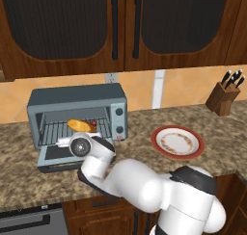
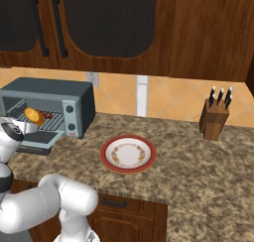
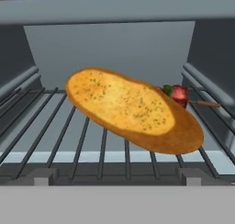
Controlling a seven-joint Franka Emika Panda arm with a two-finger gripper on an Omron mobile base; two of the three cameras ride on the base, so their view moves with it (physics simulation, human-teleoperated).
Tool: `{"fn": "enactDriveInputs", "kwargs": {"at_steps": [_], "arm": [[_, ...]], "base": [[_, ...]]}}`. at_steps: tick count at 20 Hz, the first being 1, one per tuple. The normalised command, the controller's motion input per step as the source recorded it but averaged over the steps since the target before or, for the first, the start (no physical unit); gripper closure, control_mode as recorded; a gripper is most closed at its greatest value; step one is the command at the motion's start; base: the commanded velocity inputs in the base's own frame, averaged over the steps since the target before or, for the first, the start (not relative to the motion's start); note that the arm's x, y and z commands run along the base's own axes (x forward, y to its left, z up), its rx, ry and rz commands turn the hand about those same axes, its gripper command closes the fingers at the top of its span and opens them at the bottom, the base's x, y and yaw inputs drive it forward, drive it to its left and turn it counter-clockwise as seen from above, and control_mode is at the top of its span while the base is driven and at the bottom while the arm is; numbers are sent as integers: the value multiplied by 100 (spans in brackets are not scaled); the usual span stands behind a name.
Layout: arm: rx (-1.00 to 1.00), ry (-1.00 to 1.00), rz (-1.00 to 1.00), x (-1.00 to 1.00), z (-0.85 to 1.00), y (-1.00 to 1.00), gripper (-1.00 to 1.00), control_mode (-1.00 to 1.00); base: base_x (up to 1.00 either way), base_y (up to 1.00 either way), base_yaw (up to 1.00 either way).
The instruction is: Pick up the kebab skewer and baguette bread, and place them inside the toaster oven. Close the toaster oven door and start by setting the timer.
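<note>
The toaster oven (image 1: 77,98) (image 2: 49,87) stands on the counter with its door (image 1: 52,157) (image 2: 40,137) dropped flat. On the wire rack (image 3: 59,140) lies the golden baguette bread (image 1: 81,125) (image 2: 33,115) (image 3: 133,109), tilted. Behind its right end the kebab skewer (image 1: 93,123) (image 2: 48,115) (image 3: 180,93) pokes out, mostly hidden by the loaf. My gripper (image 1: 77,141) (image 2: 24,129) hovers over the door just outside the oven's mouth, pointing in. It is open, with nothing between its fingers.
Two dark knobs (image 1: 119,121) (image 2: 70,118) sit on the oven's right panel. To the right of the oven a red-rimmed plate (image 1: 177,141) (image 2: 128,153) rests on the granite counter. A knife block (image 1: 224,97) (image 2: 214,118) stands at the back right. Dark wall cabinets hang above.
</note>
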Motion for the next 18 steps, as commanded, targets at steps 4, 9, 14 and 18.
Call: {"fn": "enactDriveInputs", "kwargs": {"at_steps": [4, 9, 14, 18], "arm": [[0, 0, 0, 6, -9, 0, -100, -100], [0, 0, 0, 0, -19, 0, -100, -100], [0, 0, 0, 11, 0, 0, -100, -100], [0, 0, 0, 15, 0, 1, -100, -100]], "base": [[0, 0, 0], [0, 0, 0], [0, 0, 0], [0, 0, 0]]}}
